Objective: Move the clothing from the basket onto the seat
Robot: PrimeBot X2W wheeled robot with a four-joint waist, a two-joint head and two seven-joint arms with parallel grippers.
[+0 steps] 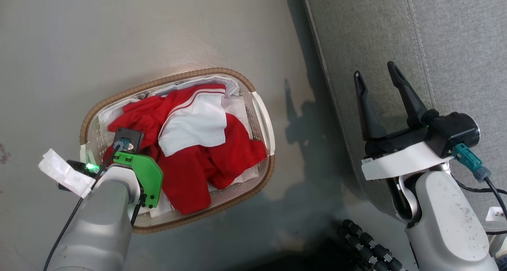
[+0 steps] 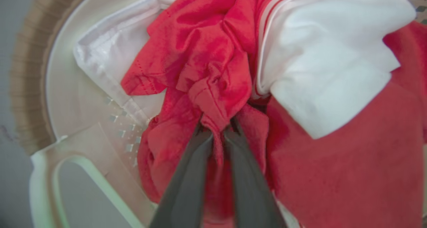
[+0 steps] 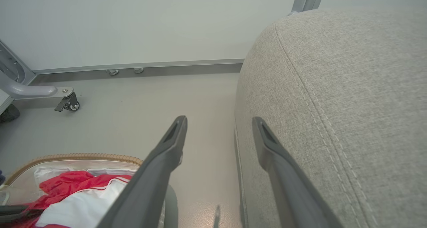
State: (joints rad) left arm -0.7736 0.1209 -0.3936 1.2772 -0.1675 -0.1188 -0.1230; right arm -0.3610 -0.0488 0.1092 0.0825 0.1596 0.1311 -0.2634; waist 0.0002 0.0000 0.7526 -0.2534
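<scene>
Plainly the clothing (image 1: 229, 148) lies heaped in the basket (image 1: 264, 120), which stands on the floor (image 1: 119, 33) just beside the seat (image 1: 455, 33); none of the red fabric is on the cushion yet. The left pincer (image 2: 218, 126) reaches down into the pile near one end of the basket. The left wrist view shows its two dark fingers drawn nearly together on a bunched red fold with a stitched hem, the cloth squeezed up between the tips. The right pincer (image 1: 375, 71) hovers over the seat's near edge with its fingers spread wide and nothing between them. I judge the garments to be light, limp and fairly grippy knit. They should not slide out of a firm pinch, but they will sag, stretch and trail once lifted. Because they are tangled together, one may drag another along or shed it halfway. A thick gather of doubled fabric, such as the hemmed fold now pinched, looks a better place to hold than a single flat layer like the white panel (image 2: 327, 54), which could slip thin through the fingers. The plain white liner (image 2: 100, 54) lies just beside the red heap, so I would watch that it is not caught up too. A lift would likely need to go high enough for the hanging ends to clear the basket's rim before crossing to the seat.
</scene>
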